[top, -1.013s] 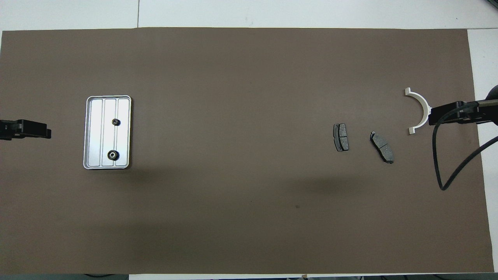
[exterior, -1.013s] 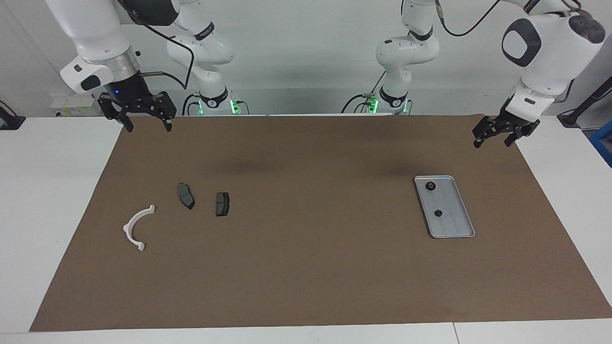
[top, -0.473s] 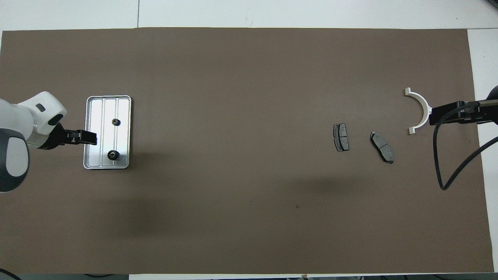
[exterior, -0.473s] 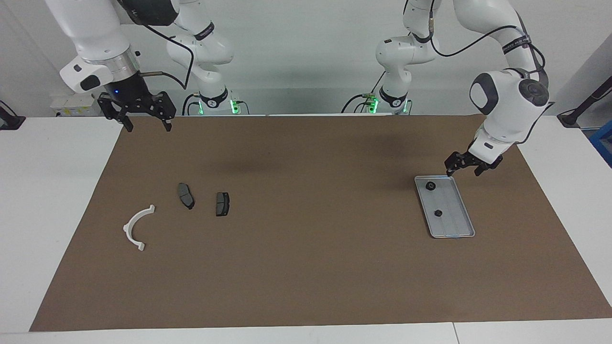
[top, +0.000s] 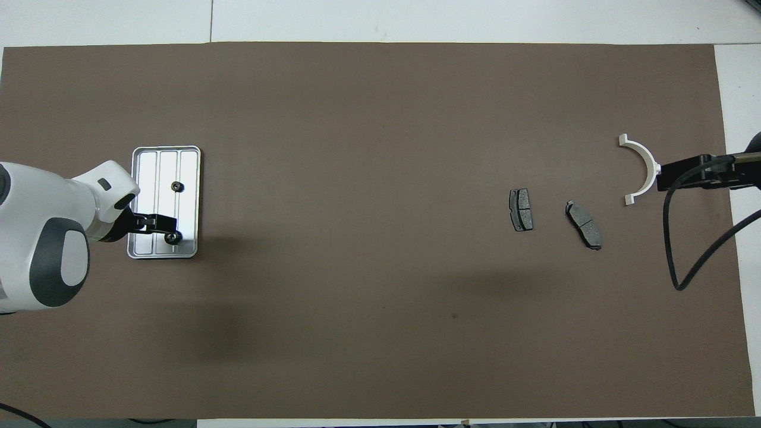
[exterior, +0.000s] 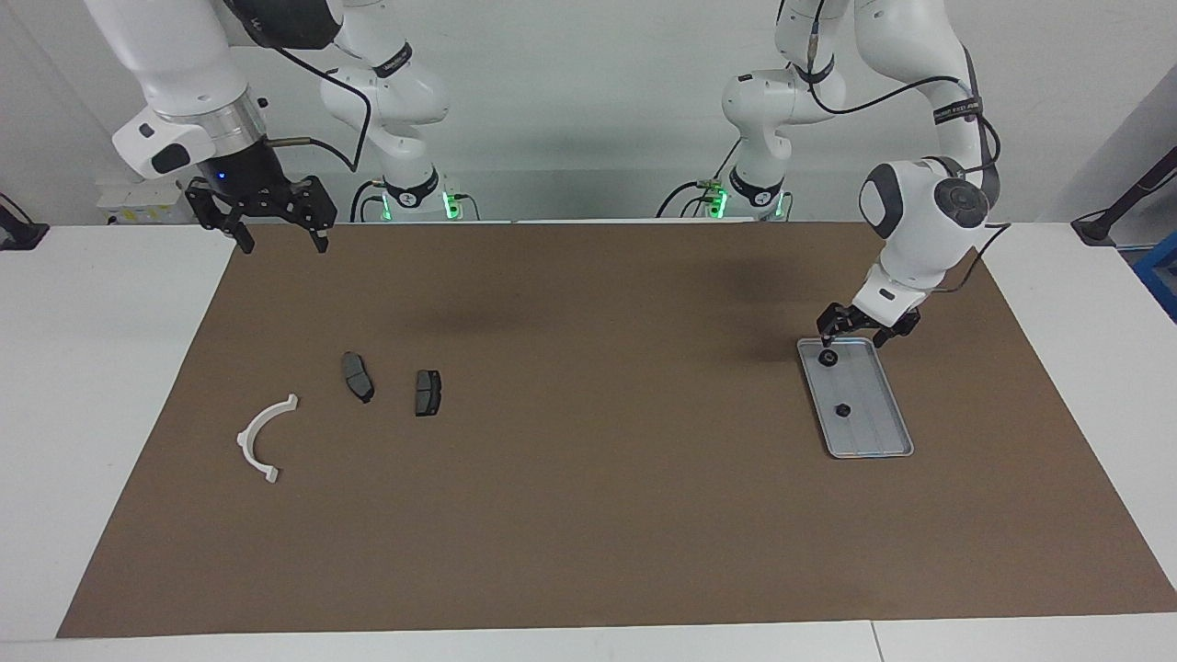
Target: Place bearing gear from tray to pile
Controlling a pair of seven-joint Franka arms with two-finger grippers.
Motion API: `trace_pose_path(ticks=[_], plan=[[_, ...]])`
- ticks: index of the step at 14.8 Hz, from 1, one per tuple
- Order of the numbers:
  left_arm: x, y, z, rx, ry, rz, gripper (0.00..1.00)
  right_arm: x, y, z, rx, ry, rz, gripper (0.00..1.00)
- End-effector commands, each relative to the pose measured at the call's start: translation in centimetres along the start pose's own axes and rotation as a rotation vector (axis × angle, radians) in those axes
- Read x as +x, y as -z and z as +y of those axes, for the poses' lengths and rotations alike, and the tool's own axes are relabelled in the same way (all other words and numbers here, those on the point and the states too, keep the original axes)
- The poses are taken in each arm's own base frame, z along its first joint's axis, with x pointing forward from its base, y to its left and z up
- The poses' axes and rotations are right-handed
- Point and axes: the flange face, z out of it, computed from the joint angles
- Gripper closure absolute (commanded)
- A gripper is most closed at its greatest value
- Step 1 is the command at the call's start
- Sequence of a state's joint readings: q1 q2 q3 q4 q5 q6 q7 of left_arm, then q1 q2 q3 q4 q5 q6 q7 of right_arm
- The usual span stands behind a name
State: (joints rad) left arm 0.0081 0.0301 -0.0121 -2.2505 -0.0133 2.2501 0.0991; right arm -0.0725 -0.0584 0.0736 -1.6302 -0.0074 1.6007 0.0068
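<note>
At the right arm's end of the table, the right gripper (exterior: 279, 241) hangs in the air above the edge of the brown mat (exterior: 588, 515), its two fingers spread well apart and holding nothing; this arm waits. Below it on the mat lies the pile: a white semicircular bracket (exterior: 264, 438) closest to that end, then a dark grey pad (exterior: 358, 376) lying slightly askew, and just beside that a second dark pad (exterior: 428, 393), the three apart from one another. A wide stretch of bare mat separates them from the tray (exterior: 878, 432), which lies toward the left arm's end of the table with its long side running away from the robots. Two small dark bearing gears rest inside it: one gear (exterior: 828, 358) at the tray's end nearer to the robots, and the other gear (exterior: 841, 410) around the tray's middle. The left gripper (exterior: 853, 334) is lowered over that nearer end of the tray, fingers apart, with its fingertips still some way above the nearer gear; there is no contact yet, and nothing is gripped. In the overhead view the left gripper (top: 159, 226) covers part of that gear (top: 173, 237), while the farther gear (top: 176, 186) lies uncovered.
</note>
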Motion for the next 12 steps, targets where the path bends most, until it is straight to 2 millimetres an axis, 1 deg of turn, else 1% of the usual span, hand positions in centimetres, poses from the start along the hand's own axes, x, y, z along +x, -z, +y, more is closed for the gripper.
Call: trace_pose_path(ticks=[1, 5, 7, 9, 12], plan=[[-1.7, -1.0, 0.1, -0.003, 0.015, 0.003, 0.01, -0.7, 0.4, -0.2, 0.0, 0.024, 0.002, 0.0], [-1.3, -1.3, 0.4, -0.001, 0.009, 0.024, 0.01, -0.8, 0.3, 0.7, 0.0, 0.001, -0.006, 0.0], [-1.1, -2.2, 0.8, -0.001, 0.008, 0.018, 0.01, -0.8, 0.3, 0.8, 0.0, -0.001, -0.006, 0.0], [-0.7, -3.2, 1.5, 0.0, 0.014, 0.024, 0.01, -0.7, 0.4, 0.2, 0.0, 0.015, 0.003, 0.0], [-0.5, -4.2, 1.8, 0.0, 0.016, 0.023, 0.01, -0.7, 0.5, 0.1, 0.0, 0.016, 0.006, 0.0]])
